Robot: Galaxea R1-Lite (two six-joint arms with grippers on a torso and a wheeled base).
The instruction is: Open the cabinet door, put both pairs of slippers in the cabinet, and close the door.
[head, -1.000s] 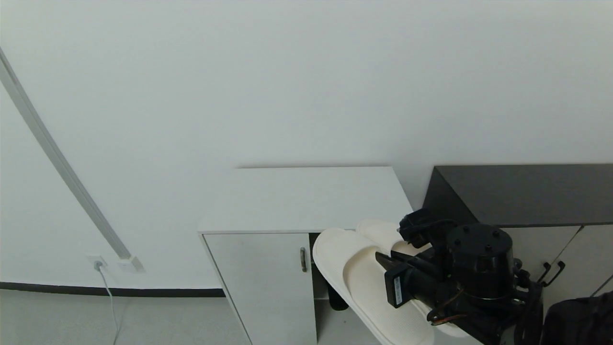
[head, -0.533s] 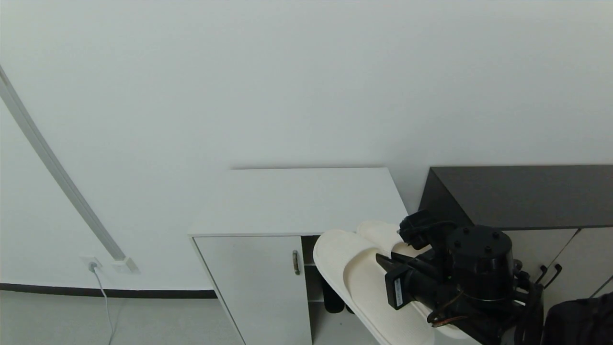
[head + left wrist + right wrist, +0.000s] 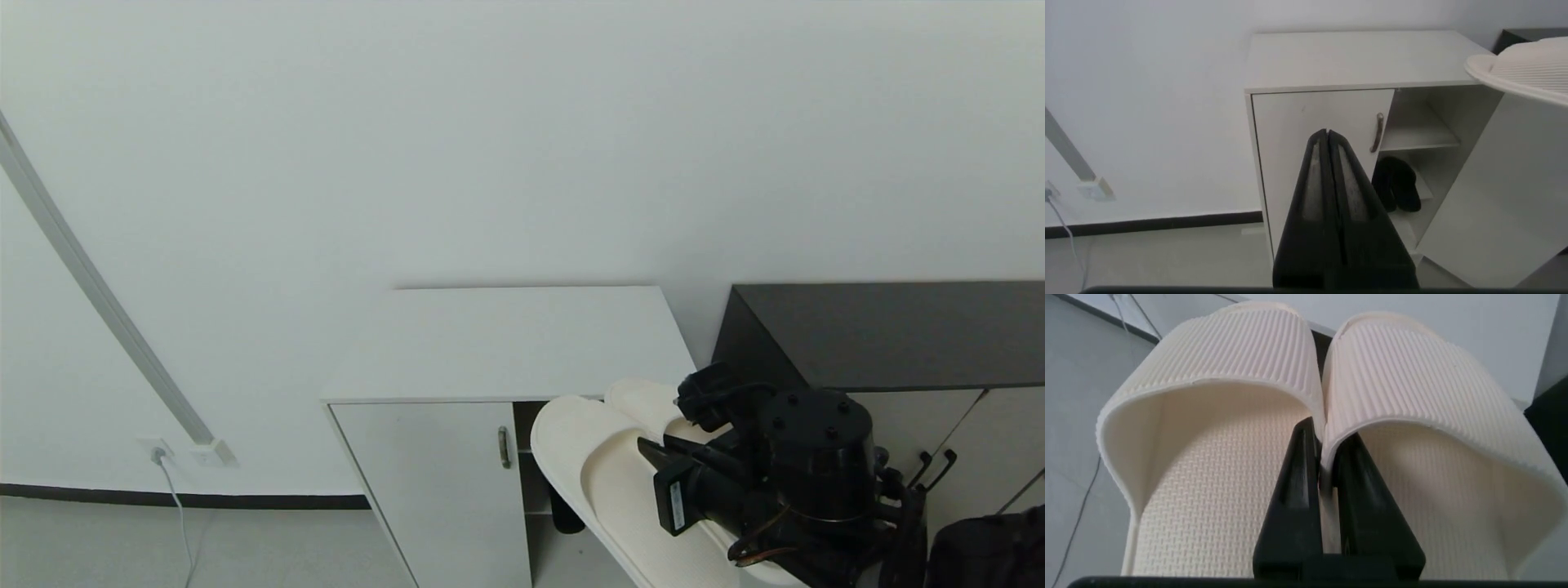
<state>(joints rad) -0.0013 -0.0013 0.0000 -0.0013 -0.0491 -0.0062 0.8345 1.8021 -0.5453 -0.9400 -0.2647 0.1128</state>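
Cream slippers point(image 3: 604, 478) sit clamped in right jaws before the open white cabinet point(image 3: 506, 343); left jaws together.

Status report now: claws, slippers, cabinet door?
Right claw shut on white slippers. Left claw shut, holding nothing. Cabinet door open; dark pair already inside.

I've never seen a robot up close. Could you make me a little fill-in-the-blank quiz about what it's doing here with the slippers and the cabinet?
1. The right tool holds ____ cream slippers at once.
2. The left tool is shut and holds ____.
3. The white cabinet has one door closed and the other ____.
Missing words: two; nothing; open.
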